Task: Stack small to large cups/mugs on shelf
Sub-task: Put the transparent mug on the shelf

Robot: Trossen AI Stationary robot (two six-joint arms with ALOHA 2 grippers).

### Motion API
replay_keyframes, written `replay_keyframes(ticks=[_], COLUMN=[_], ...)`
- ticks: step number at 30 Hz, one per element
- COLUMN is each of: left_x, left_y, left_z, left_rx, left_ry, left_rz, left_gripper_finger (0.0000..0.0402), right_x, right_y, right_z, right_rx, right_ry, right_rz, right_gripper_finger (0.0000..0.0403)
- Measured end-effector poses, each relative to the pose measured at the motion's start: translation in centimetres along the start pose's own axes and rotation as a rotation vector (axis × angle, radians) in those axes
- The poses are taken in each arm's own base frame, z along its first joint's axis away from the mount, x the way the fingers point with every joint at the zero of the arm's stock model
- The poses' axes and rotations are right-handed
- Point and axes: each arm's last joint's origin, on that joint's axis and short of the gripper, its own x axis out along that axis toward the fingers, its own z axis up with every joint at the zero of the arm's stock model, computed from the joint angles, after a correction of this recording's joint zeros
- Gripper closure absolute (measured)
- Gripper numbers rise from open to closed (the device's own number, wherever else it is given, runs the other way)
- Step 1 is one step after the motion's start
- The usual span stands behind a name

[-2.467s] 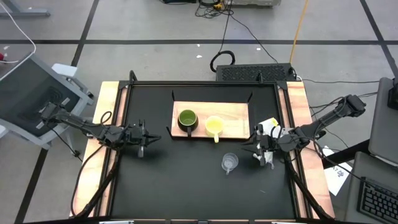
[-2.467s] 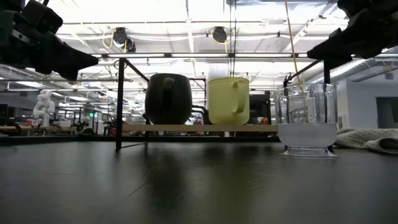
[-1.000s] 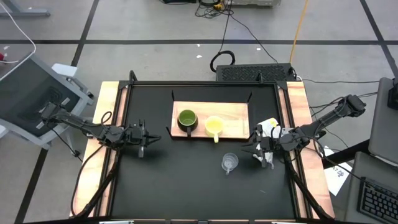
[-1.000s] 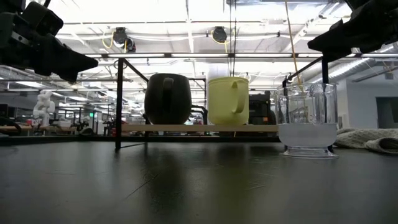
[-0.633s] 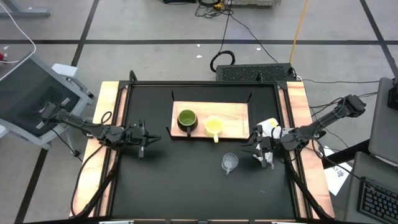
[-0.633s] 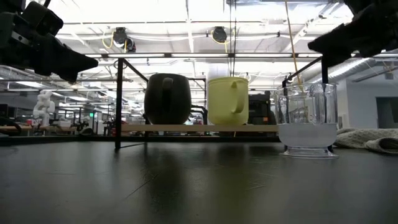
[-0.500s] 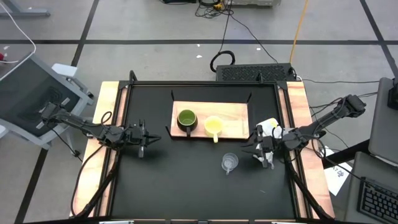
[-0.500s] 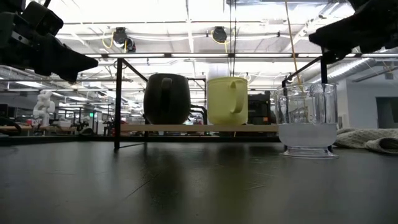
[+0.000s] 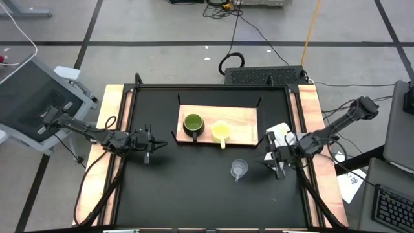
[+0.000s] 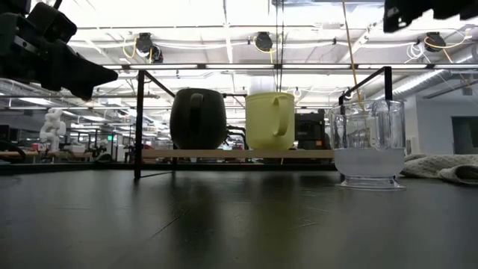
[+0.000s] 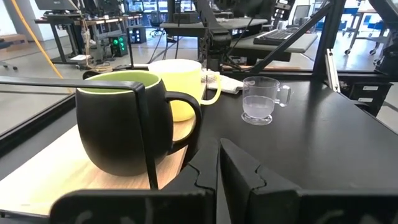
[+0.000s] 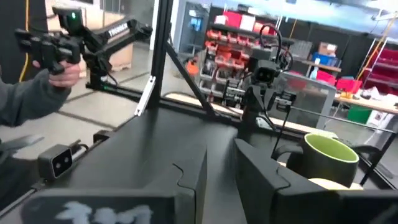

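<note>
The shelf (image 9: 242, 120), a light wooden board on thin black brackets, stands in the far middle of the table. On it stand the dark green mug (image 9: 193, 124) and, to its right, the yellow mug (image 9: 221, 132), both upright. The small clear cup (image 9: 239, 169) stands upright on the black tabletop, nearer than the shelf's right end, also seen as the clear cup (image 10: 367, 146). My left gripper (image 11: 217, 152) hovers shut left of the shelf, pointing at the green mug (image 11: 121, 127). My right gripper (image 12: 221, 158) hangs to the right of the clear cup, open by a narrow gap, with nothing between its fingers.
A white cloth (image 10: 441, 166) lies at the table's right side, behind the clear cup. Wooden rails (image 9: 110, 129) run along the table's left and right sides. In the right wrist view a person's hand (image 12: 59, 74) shows beyond the table.
My right gripper has risen, in the low view almost out of the picture's top, and has turned and drawn a little toward the table's near right. The shelf with both mugs has slid slightly toward the table's left. The clear cup has stayed put.
</note>
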Motion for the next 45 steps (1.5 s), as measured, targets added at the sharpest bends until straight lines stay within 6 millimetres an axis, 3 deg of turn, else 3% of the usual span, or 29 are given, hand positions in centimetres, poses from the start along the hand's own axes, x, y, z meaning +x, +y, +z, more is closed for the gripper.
replay_keyframes(ticks=[11,17,24,33,45], left_x=[0.0,0.0,0.0,0.0,0.0], left_y=[0.0,0.0,0.0,0.0,0.0], left_z=[0.0,0.0,0.0,0.0,0.0], left_rx=[0.001,0.004,-0.002,-0.002,-0.001], left_ry=[-0.001,-0.003,-0.004,-0.002,0.0], left_rz=[0.0,0.0,0.0,0.0,0.0], left_gripper_finger=[0.0382,0.0382,0.0382,0.0382,0.0382], right_x=[3.9,6.7,9.1,9.9,9.6], right_y=[0.5,0.0,-1.2,-2.2,-4.2], right_z=[4.2,6.3,7.9,7.5,6.0], right_rx=[-0.085,-0.005,0.081,0.265,0.428], right_ry=[0.294,0.563,0.689,0.787,0.936], right_rz=[-0.018,-0.076,-0.119,-0.125,-0.2], right_gripper_finger=[0.0332,0.0332,0.0308,0.0241,0.0262])
